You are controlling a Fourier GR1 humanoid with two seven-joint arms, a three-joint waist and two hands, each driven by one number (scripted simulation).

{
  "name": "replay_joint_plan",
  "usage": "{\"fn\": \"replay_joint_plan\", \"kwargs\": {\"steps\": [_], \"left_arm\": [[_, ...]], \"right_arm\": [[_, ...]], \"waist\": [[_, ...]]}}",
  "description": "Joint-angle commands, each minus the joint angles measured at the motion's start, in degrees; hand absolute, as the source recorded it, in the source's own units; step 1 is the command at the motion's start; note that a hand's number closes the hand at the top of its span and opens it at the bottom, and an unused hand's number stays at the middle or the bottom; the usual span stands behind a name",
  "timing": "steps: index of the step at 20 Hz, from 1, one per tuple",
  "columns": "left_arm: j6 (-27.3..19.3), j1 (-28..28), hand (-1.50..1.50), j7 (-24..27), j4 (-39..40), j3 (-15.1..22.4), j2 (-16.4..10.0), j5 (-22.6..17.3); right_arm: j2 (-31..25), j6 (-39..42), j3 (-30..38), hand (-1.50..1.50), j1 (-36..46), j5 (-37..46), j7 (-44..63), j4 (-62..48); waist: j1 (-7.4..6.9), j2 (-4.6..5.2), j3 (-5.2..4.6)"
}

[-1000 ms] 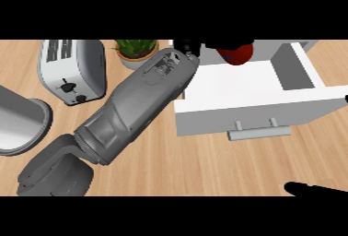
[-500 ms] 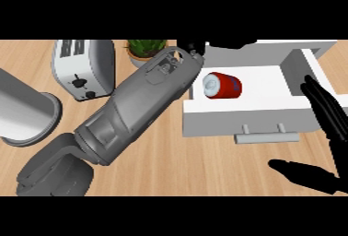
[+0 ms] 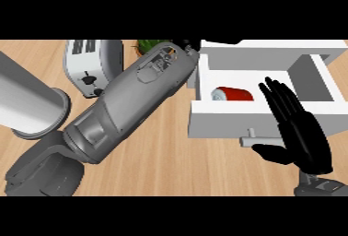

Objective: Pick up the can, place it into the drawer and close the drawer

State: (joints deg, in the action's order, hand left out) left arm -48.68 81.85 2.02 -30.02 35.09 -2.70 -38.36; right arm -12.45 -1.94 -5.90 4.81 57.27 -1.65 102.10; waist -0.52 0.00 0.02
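Note:
A red can [image 3: 235, 94] with a silver end lies on its side inside the open white drawer [image 3: 224, 112]. My right hand [image 3: 299, 131] is open, fingers straight and pointing up, over the drawer's front right part and just right of the can. Its thumb sits beside the grey drawer handle [image 3: 258, 138]. My left forearm runs diagonally from the lower left to the drawer's back left corner. Only a small black part of the left hand [image 3: 185, 44] shows there, apart from the can.
A white toaster [image 3: 90, 66] stands at the back left. A large metal cylinder [image 3: 28, 107] is at the far left. A green plant [image 3: 150, 44] peeks out behind the left forearm. Bare wooden counter [image 3: 176, 166] lies in front of the drawer.
The can left the left hand and now lies in the drawer. My right hand rose from the lower right edge to the drawer's front.

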Motion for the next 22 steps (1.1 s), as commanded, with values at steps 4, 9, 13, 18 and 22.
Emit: {"fn": "replay_joint_plan", "kwargs": {"steps": [4,9,13,18,22], "left_arm": [[1.77,-5.08,-1.50,-5.29,-8.97,0.56,-8.07,2.64],[2.18,-6.71,-1.50,-9.53,-15.47,1.38,-11.17,4.04],[2.80,-8.83,-1.50,-11.65,-18.81,1.23,-14.83,4.52],[2.10,-10.35,-1.50,-14.56,-23.53,2.00,-17.01,5.45],[3.99,-11.99,-1.50,-17.11,-25.93,1.11,-20.23,5.10]], "right_arm": [[3.59,-9.92,2.69,-1.50,5.84,2.27,-2.54,-15.32],[5.57,-18.01,2.94,-1.50,9.12,6.00,-5.34,-28.20],[4.51,-17.74,6.08,-1.50,17.64,8.27,-2.58,-36.00],[6.00,-26.12,6.69,-1.50,19.10,11.91,-4.22,-45.07],[4.30,-28.59,10.14,-1.50,25.60,11.56,-4.87,-51.25]], "waist": [[-1.25,-0.32,0.00],[-1.78,-0.22,0.04],[-2.46,-0.04,0.02],[-3.32,0.17,0.08],[-3.09,0.38,0.08]]}}
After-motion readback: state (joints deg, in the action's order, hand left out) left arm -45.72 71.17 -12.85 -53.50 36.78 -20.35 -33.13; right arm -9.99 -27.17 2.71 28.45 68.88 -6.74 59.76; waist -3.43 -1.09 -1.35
